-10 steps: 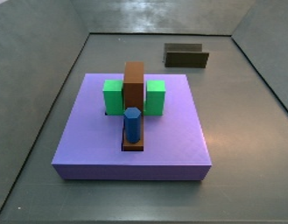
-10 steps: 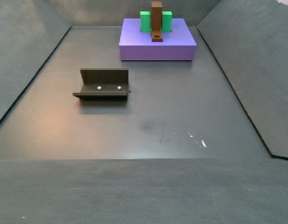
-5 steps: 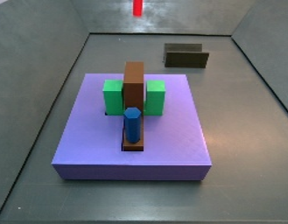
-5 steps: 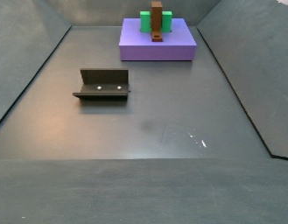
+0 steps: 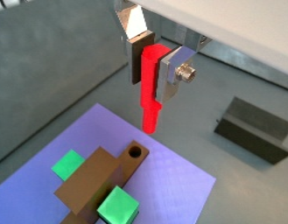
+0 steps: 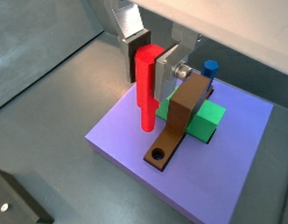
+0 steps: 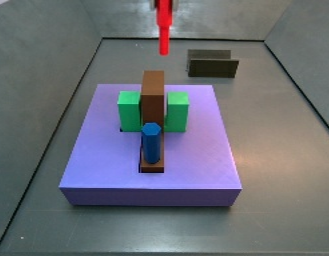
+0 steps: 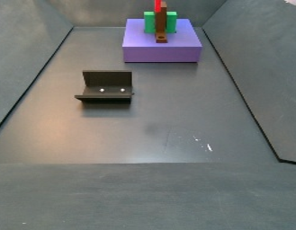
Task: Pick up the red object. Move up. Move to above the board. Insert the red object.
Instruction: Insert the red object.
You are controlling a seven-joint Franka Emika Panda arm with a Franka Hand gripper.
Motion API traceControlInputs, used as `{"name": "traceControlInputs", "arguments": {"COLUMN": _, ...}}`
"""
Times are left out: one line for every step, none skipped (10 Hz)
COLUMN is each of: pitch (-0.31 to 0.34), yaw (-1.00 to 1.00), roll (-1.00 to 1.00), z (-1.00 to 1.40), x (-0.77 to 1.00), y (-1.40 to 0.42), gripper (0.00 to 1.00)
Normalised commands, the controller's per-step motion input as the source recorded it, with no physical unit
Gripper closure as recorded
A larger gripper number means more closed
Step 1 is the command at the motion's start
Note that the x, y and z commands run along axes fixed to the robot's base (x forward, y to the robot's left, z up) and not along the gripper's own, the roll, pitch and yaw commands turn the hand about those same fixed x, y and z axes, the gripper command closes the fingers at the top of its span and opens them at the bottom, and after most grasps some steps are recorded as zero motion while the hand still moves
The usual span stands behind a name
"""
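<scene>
In both wrist views my gripper point(image 5: 152, 83) point(image 6: 149, 74) is shut on the red object point(image 5: 150, 98) point(image 6: 146, 101), a slim red peg that hangs upright below the fingers. It hovers over the board point(image 5: 172, 185) point(image 6: 120, 133), a lavender slab. Its tip is near the round hole point(image 5: 136, 152) point(image 6: 158, 157) at one end of the brown bar point(image 5: 97, 181) point(image 6: 184, 115), without touching. In both side views the red object point(image 7: 164, 28) point(image 8: 157, 5) shows at the top edge, above the board point(image 7: 111, 162) point(image 8: 143, 50); the gripper's fingertips are just in frame in one of them.
A blue peg point(image 7: 151, 142) point(image 6: 210, 67) stands in the bar's other end. Green blocks point(image 7: 129, 110) point(image 7: 179, 110) flank the bar. The fixture point(image 8: 105, 86) point(image 7: 212, 64) point(image 5: 254, 129) stands on the grey floor away from the board. Sloping grey walls ring the floor.
The red object has come into both side views from the top edge. It now reaches farther down in the frame toward the board. Nothing else has moved.
</scene>
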Motion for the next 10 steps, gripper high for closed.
{"name": "traceControlInputs", "arguments": {"pitch": -0.367, "yaw": -0.15, "roll": -0.07, "z": -0.45, "x": -0.1, "y": 0.1, "gripper": 1.0}}
{"name": "traceControlInputs", "arguments": {"pitch": -0.324, "yaw": -0.18, "roll": 0.0, "z": -0.56, "x": -0.08, "y": 0.0, "gripper": 1.0}}
{"name": "traceControlInputs", "arguments": {"pitch": -0.256, "yaw": -0.18, "roll": 0.04, "z": -0.59, "x": -0.02, "y": 0.0, "gripper": 1.0}}
{"name": "traceControlInputs", "arguments": {"pitch": -0.111, "yaw": -0.15, "roll": 0.0, "z": -0.52, "x": 0.0, "y": 0.0, "gripper": 1.0}}
{"name": "traceControlInputs", "arguments": {"pitch": -0.049, "yaw": -0.05, "roll": -0.03, "z": -0.37, "x": 0.0, "y": 0.0, "gripper": 1.0}}
{"name": "traceControlInputs", "arguments": {"pitch": -0.071, "yaw": 0.0, "roll": 0.0, "z": -0.3, "x": 0.0, "y": 0.0, "gripper": 1.0}}
{"name": "traceControlInputs", "arguments": {"pitch": -0.063, "yaw": 0.0, "roll": 0.0, "z": -0.29, "x": -0.04, "y": 0.0, "gripper": 1.0}}
{"name": "traceControlInputs", "arguments": {"pitch": 0.0, "yaw": -0.03, "roll": 0.0, "z": -0.3, "x": -0.11, "y": 0.0, "gripper": 1.0}}
{"name": "traceControlInputs", "arguments": {"pitch": 0.009, "yaw": -0.05, "roll": 0.02, "z": -0.25, "x": -0.05, "y": -0.01, "gripper": 1.0}}
{"name": "traceControlInputs", "arguments": {"pitch": 0.0, "yaw": -0.02, "roll": 0.0, "z": -0.16, "x": 0.0, "y": -0.06, "gripper": 1.0}}
